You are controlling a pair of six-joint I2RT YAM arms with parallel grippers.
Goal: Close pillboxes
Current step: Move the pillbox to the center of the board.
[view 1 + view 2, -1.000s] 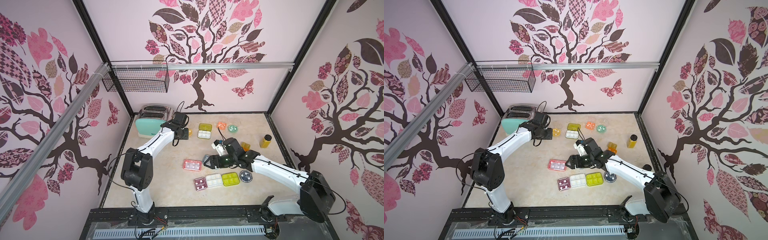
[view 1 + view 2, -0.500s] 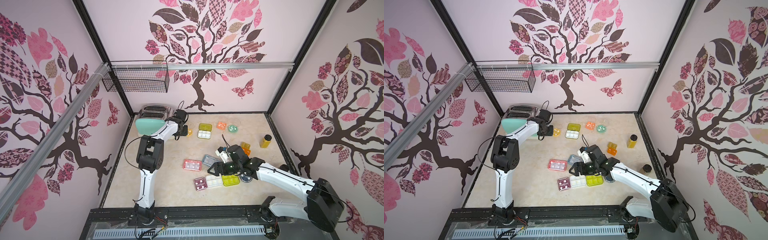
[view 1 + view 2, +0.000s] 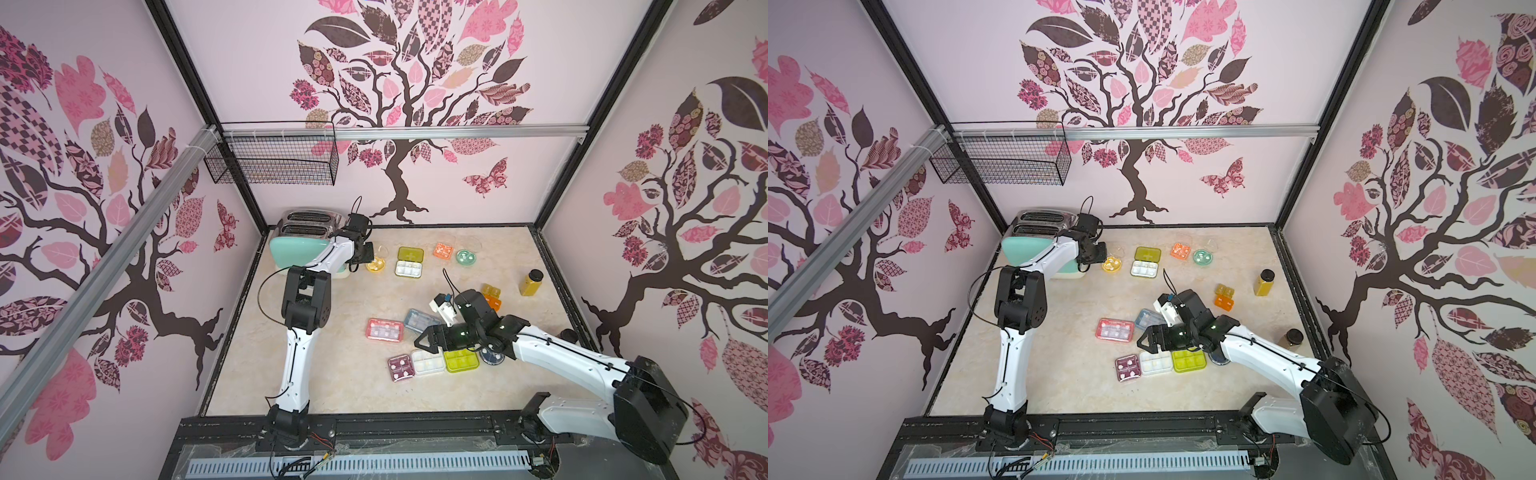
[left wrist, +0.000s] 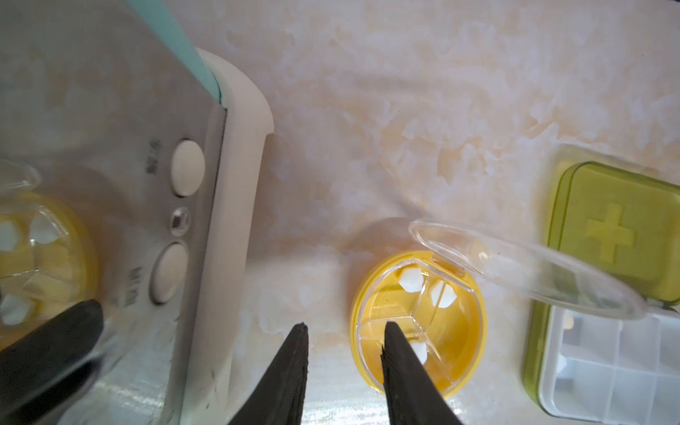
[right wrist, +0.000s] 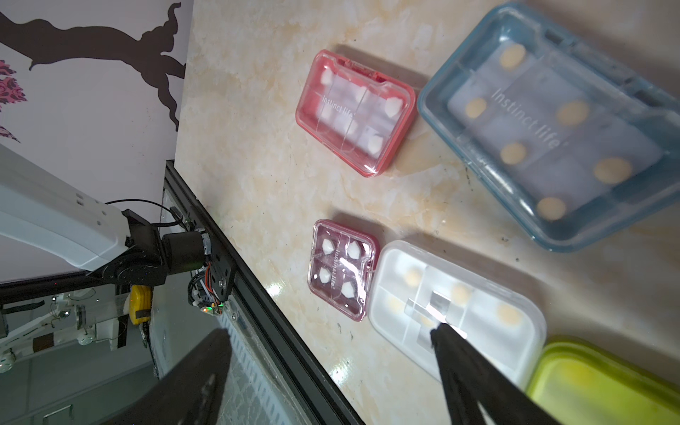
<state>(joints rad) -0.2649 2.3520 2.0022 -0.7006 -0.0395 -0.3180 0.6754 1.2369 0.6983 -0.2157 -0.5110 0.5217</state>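
Beside toaster [image 4: 147, 147]: left claw [image 4: 345, 325] partly spread, empty, at open yellow pillbox [image 4: 460, 331].
Over white pillbox [image 5: 478, 294]: right claw [image 5: 329, 331] spread wide.

The left arm [image 3: 296, 365] stands upright, bends at the elbow and extends rearward, the left gripper [image 4: 344, 325] narrowly parted, while the right arm [image 3: 561, 351] stretches low, the right gripper [image 5: 329, 329] spread wide.

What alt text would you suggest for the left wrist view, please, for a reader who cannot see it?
A round yellow pillbox sits with its clear lid open, white pills inside. The left gripper, jaws apart, has one finger over the box; a toaster and an open yellow-green pillbox flank it.
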